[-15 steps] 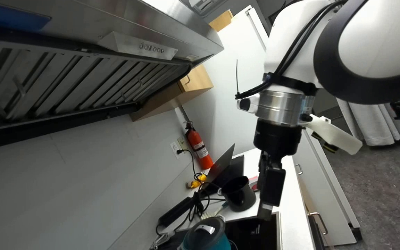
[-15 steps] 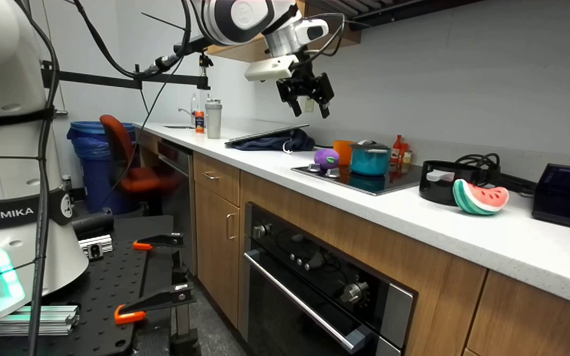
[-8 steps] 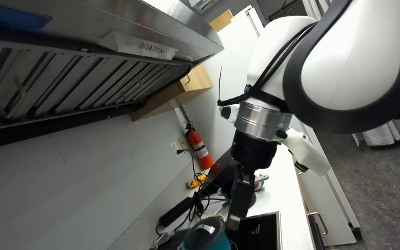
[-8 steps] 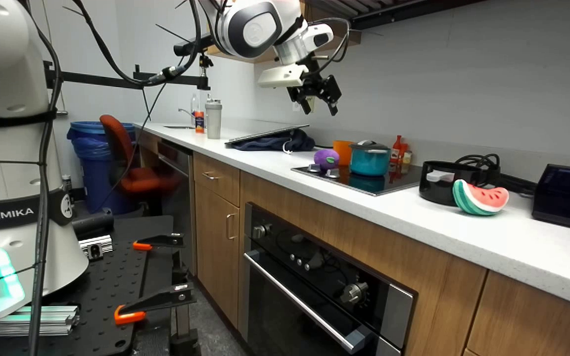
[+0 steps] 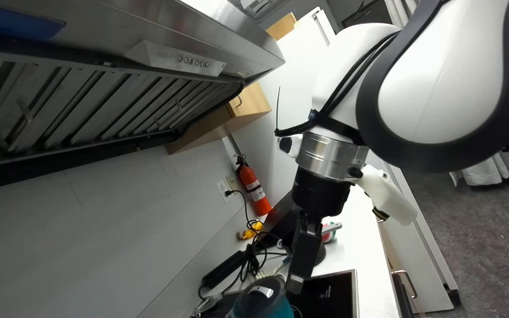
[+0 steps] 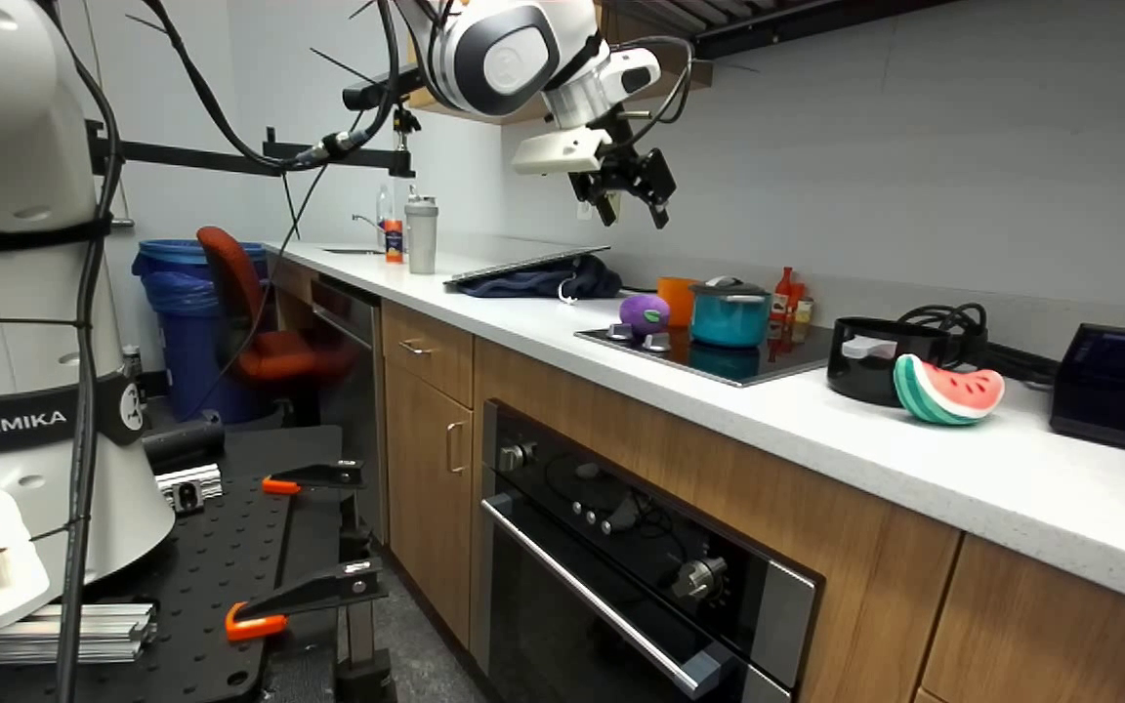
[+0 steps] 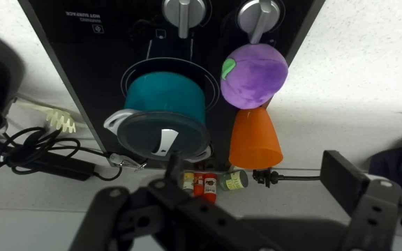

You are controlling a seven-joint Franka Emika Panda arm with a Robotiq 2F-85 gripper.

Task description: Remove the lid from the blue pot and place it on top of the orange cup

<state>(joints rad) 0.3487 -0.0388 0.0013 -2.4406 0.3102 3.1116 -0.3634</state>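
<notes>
Hanging wide and empty, the hand seemingly has removal and placing ahead, the dark lid on the teal pot, the orange cup uncovered

A teal-blue pot, its lid dark grey, an orange cup and a purple plush ball with green leaf — bright hues against black cooktop and speckled white counter. The watermelon slice is dark-dotted red and green — the gripper, black.

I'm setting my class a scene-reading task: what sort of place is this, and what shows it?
Probably a kitchen, perhaps in a lab: a built-in oven, a cooktop and a range hood show it.
</notes>
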